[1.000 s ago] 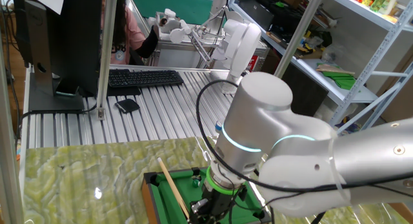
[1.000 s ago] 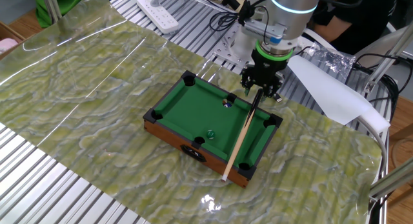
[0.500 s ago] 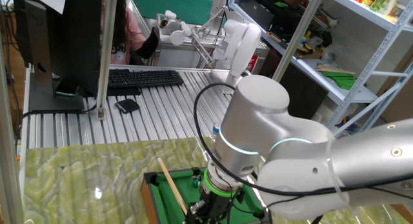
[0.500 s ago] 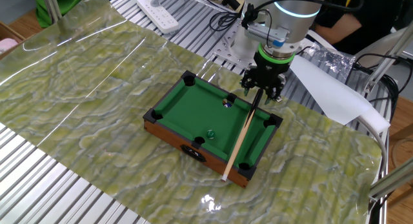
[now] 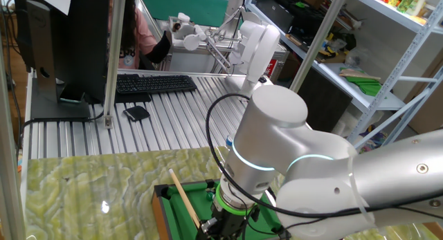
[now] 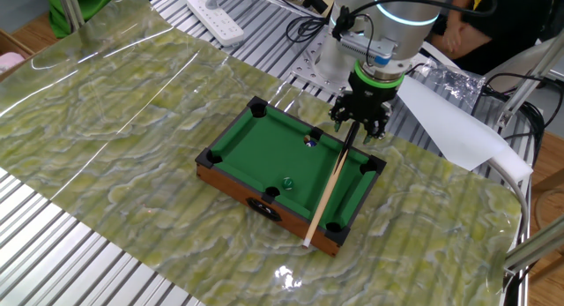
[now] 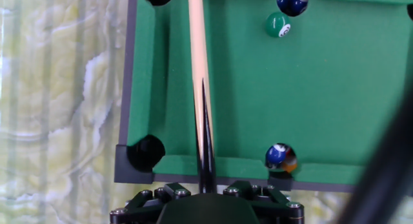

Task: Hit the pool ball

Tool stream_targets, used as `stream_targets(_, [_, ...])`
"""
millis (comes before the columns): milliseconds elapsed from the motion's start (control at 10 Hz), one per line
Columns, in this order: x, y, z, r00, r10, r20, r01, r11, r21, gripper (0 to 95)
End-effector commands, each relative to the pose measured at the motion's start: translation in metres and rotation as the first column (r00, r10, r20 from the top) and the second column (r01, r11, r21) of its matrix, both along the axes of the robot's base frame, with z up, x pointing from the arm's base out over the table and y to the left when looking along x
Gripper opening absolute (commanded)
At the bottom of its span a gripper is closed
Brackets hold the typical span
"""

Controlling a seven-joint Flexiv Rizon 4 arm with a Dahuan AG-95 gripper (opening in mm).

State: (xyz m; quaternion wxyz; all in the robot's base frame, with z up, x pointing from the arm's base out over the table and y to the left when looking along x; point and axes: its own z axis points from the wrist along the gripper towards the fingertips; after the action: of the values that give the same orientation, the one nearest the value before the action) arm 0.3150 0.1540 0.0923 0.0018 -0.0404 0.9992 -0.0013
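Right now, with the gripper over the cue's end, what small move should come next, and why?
Probably close the gripper on the cue stick, unless already gripped: the stick's end lies directly beneath the gripper, and the pool ball sits just beside it on the pool table.

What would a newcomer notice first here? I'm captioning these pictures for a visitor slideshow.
First the mini pool table, bright green on the marbled mat, with the cue lying slantwise across its right side. Next the big white arm, its gripper pointing down over the cue's far end. Small balls dot the felt.
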Motion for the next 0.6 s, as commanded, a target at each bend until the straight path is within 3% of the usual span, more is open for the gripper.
stream_targets(100, [-0.0006, -0.0003, 0.0012, 1.000, -0.001, -0.004, 0.001, 1.000, -0.002, 57.0])
stream_targets(200, [-0.0007, -0.0001, 0.0009, 1.000, -0.002, -0.005, 0.002, 1.000, -0.006, 38.0])
stream_targets(600, [-0.0013, 0.0013, -0.0042, 1.000, -0.002, -0.003, 0.002, 1.000, -0.007, 38.0])
